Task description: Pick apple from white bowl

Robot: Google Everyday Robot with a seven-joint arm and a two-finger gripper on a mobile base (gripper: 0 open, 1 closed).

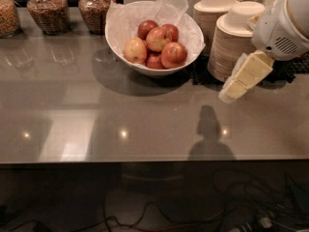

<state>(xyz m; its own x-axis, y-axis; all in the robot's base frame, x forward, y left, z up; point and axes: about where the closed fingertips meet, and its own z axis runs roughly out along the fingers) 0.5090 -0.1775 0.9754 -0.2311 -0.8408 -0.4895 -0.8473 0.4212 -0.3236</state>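
Observation:
The white bowl (pixel 193 33), lined with crinkled white paper, stands at the back middle of the grey counter. It holds several apples. The round orange-red apple (pixel 174 54) lies at the bowl's front right, next to one with a pale-yellow side (pixel 135 50) at the front left. My gripper (pixel 227 94), cream-coloured on a white arm, hangs above the counter to the right of the bowl, pointing down-left. It is apart from the bowl and holds nothing that I can see.
Two tall stacks of beige disposable bowls (pixel 236 42) stand on a black mat right of the white bowl, just behind my gripper. Three glass jars (pixel 46 11) of dry food line the back left. The counter's front edge (pixel 145 159) runs across the lower middle.

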